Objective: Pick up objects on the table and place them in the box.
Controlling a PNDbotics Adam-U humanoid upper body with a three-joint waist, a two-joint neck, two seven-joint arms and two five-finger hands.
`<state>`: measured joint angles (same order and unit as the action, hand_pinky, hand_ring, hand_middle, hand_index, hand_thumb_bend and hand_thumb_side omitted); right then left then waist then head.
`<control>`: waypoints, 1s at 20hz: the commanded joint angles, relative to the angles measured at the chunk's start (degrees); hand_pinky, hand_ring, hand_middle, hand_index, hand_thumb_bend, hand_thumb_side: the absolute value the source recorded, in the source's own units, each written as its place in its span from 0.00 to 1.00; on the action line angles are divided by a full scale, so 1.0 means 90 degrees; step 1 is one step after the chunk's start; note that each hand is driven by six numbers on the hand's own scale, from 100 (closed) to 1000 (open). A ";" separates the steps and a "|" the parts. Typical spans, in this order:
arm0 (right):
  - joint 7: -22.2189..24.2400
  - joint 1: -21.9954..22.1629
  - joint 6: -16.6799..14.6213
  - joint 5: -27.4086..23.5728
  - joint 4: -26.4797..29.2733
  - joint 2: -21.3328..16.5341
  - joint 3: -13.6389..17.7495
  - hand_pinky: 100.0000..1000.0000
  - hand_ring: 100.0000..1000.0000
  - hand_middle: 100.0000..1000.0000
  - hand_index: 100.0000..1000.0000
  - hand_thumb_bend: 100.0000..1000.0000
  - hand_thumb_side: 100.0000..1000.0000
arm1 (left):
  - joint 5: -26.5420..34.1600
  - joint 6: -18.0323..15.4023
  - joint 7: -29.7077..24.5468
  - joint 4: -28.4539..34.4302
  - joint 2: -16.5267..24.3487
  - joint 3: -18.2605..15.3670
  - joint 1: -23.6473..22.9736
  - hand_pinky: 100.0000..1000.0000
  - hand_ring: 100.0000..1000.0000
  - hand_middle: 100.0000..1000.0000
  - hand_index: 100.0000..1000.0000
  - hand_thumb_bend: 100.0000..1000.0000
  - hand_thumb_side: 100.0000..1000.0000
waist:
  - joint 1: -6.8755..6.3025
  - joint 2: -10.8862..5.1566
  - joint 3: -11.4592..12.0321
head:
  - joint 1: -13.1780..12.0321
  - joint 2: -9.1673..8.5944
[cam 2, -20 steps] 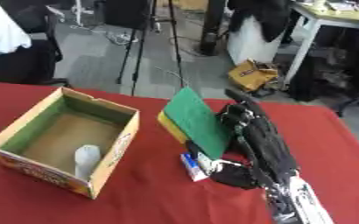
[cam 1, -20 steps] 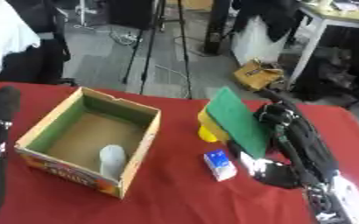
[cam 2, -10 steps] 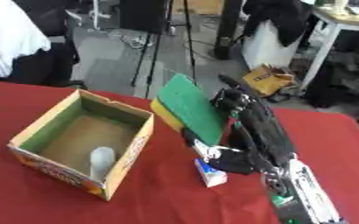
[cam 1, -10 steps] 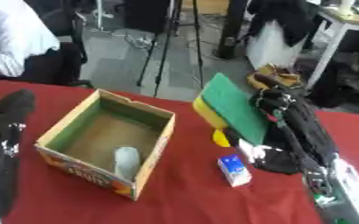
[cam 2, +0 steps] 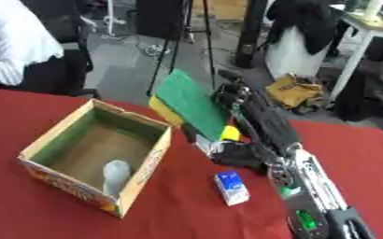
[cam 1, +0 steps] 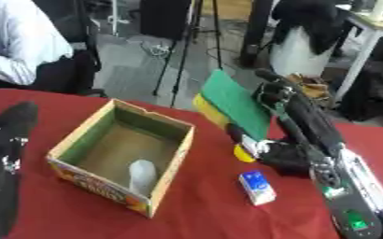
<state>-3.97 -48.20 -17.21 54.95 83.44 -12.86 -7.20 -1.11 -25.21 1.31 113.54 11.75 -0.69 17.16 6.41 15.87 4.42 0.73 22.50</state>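
1. Left eye view: cardboard box (cam 1: pixel 121 161) standing open on the red table (cam 1: pixel 195 210), used below as the landmark.
2. Inside the box, against its near wall: a pale rounded object (cam 1: pixel 142 172), upright, too blurred to name.
3. Just right of the box, at its far right corner: a green and yellow sponge (cam 1: pixel 231 105), tilted up off the table, green face toward the camera, yellow layer along its left and lower edge.
4. Right of the box, beside the sponge: right robot hand (cam 1: pixel 286 135), fingers reaching up along the sponge's right edge and thumb side low near its lower corner; seems wrapped around the sponge, though the exact contact is blurred.
5. Right of the box and nearer the camera: a small blue and white carton (cam 1: pixel 257 187) lying flat on the table, just beside the right robot hand's wrist, apart from the box.
6. Left of the box, along the frame's left edge: left robot hand (cam 1: pixel 5 140), black, fingers straight and pointing away, holding nothing, clear of the box.
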 commanded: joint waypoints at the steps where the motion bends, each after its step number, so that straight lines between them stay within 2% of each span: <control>1: 0.0115 -0.0300 -0.0080 -0.0107 -0.0285 -0.0174 0.0043 0.95 0.95 0.48 0.59 0.20 0.95 | 0.0044 -0.0004 -0.0038 0.0117 0.0000 0.0031 0.0094 1.00 0.94 0.86 0.80 0.00 0.85 | -0.0031 -0.0111 0.0046 | 0.0090 -0.0050; 9: 0.0285 -0.0878 -0.0241 -0.0111 -0.0944 -0.0181 0.0089 0.95 0.95 0.47 0.58 0.19 0.95 | 0.0108 -0.0007 -0.0114 0.0117 -0.0005 0.0081 0.0140 1.00 0.94 0.86 0.81 0.00 0.85 | 0.0005 -0.0038 0.0295 | 0.0246 0.0020; 13: 0.0371 -0.1185 -0.0323 -0.0090 -0.1264 -0.0213 0.0091 0.95 0.95 0.47 0.58 0.18 0.94 | 0.0143 -0.0013 -0.0150 0.0117 -0.0006 0.0103 0.0181 1.00 0.94 0.86 0.81 0.00 0.86 | 0.0068 0.0042 0.0482 | 0.0293 0.0051; 20: 0.0410 -0.1580 -0.0403 -0.0004 -0.1707 -0.0204 0.0129 0.95 0.94 0.47 0.58 0.18 0.94 | 0.0210 -0.0003 -0.0232 0.0117 -0.0044 0.0159 0.0267 1.00 0.94 0.87 0.81 0.00 0.86 | 0.0124 0.0136 0.0735 | 0.0446 -0.0058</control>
<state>-0.27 -60.98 -20.57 54.52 68.26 -13.41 -6.59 0.44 -25.19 -0.46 113.54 11.24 0.56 18.78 8.01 18.00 11.21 4.28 22.50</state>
